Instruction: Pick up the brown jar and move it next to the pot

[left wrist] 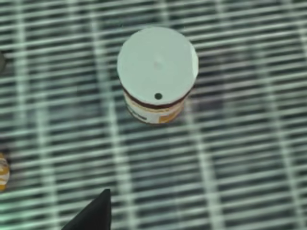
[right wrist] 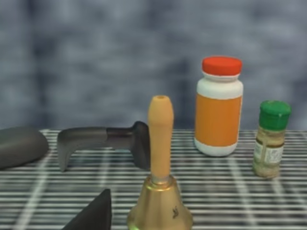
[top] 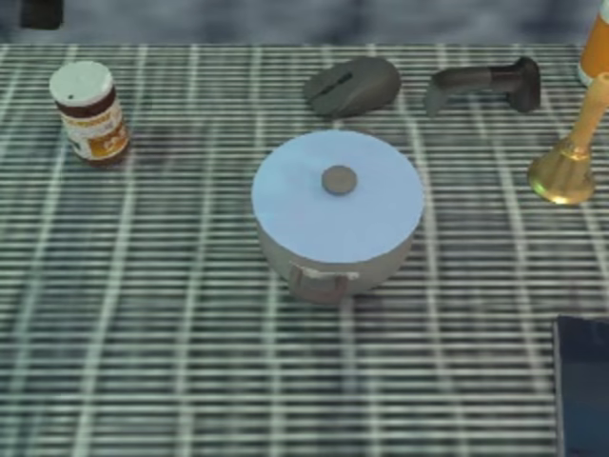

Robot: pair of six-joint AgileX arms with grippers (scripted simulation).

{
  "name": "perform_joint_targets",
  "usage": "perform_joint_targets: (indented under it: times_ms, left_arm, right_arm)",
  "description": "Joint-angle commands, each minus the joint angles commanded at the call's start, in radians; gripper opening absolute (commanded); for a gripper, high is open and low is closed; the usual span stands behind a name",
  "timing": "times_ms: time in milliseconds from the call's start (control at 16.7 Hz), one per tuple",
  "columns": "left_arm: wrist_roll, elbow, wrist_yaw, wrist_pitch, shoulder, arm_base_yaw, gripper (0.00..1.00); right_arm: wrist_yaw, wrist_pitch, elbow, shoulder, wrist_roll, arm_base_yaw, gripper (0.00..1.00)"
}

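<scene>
While the brown jar (top: 88, 112) is standing upright well left of the pot (top: 337, 214), my left gripper is hovering above it — finger state I cannot tell.

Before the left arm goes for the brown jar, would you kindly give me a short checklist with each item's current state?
1. Brown jar upright on the table, white cap on: ok.
2. Jar free of any grip, nothing touching it: ok.
3. Left wrist camera looks down on the jar's cap, so the arm is roughly above it: ok.
4. Left gripper's fingers open enough for the jar: cannot tell, only one dark fingertip shows.
5. Bare table beside the pot on its left for setting the jar down: ok.
6. Right arm out of the way: ok; its wrist camera faces the bell at the table's right.
</scene>
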Motion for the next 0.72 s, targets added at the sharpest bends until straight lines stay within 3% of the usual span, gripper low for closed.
perform_joint_targets:
  times_ms: [420,720]
  left_arm:
    - [0.042,0.719,-0.023,-0.302,0.626,0.005,1.00]
    - [0.055,1.051,-0.046,-0.460,0.937,0.012,1.00]
  right_arm:
    - [0.000,0.000,0.000,0.000,0.000,0.000,1.00]
    - [0.000,0.000,0.000,0.000,0.000,0.000,1.00]
